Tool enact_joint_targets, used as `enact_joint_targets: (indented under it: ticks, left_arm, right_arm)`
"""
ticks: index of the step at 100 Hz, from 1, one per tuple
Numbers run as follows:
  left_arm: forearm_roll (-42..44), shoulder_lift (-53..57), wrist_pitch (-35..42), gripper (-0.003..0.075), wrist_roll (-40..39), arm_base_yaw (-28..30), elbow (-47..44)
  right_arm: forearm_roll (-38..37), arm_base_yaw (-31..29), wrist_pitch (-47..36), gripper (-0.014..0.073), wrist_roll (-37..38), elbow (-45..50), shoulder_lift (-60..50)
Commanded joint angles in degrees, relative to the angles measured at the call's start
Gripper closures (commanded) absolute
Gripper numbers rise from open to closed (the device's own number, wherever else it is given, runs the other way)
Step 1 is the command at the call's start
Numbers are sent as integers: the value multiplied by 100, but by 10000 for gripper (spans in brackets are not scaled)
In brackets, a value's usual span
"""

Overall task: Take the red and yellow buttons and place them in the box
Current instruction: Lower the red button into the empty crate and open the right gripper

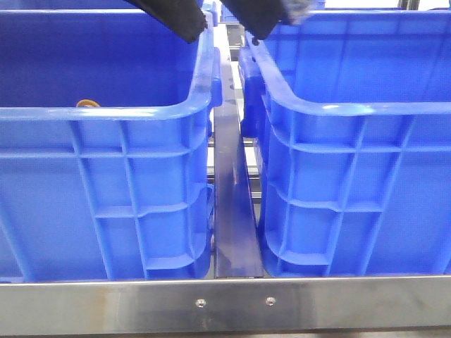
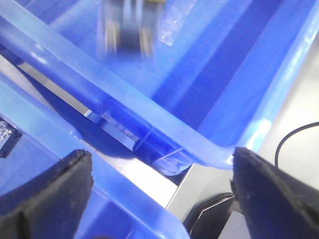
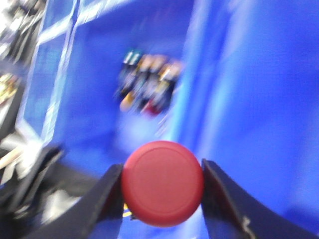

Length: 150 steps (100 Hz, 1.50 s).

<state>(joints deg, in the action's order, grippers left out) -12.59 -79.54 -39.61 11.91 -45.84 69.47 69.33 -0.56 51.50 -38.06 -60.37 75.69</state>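
Right gripper (image 3: 163, 186) pinching the red button (image 3: 163, 182) by its cap, fingers tight on both sides. Cap is round, glossy red; body hidden behind it. It hangs over a blue crate (image 3: 239, 99); which of the two, I can't tell. Blurred cluster of parts (image 3: 148, 84) lies beyond on the crate floor. Left gripper (image 2: 162, 196) spread wide, empty, above the gap between crates. Front view: an orange-yellow sliver (image 1: 88, 103) peeks over the left crate (image 1: 106, 183) rim, too cut off to identify.

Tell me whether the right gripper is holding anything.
Yes. In its wrist view the right gripper is shut on the red button, a finger pressed against each side of the cap.
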Motion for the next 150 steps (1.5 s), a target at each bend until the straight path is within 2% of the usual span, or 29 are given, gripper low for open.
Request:
enact_joint_targets:
  ticks: [1, 22, 79, 122, 150]
  left_arm:
    - [-117, 178, 287, 174, 20, -42, 164]
    - [-117, 178, 287, 174, 20, -42, 164]
    - [-157, 178, 287, 174, 20, -42, 164]
    - [-157, 178, 307, 174, 20, -42, 164]
    - [-157, 178, 331, 174, 20, -42, 164]
  right_arm:
    - [379, -236, -262, 393, -632, -209, -173]
    - [328, -300, -1257, 393, -1829, -209, -103]
    - [566, -283, -3340, 393, -3378, -256, 1320]
    - [701, -120, -3539, 393, -3400, -1086, 2594]
    - [696, -120, -3542, 388, -3430, -1088, 2747]
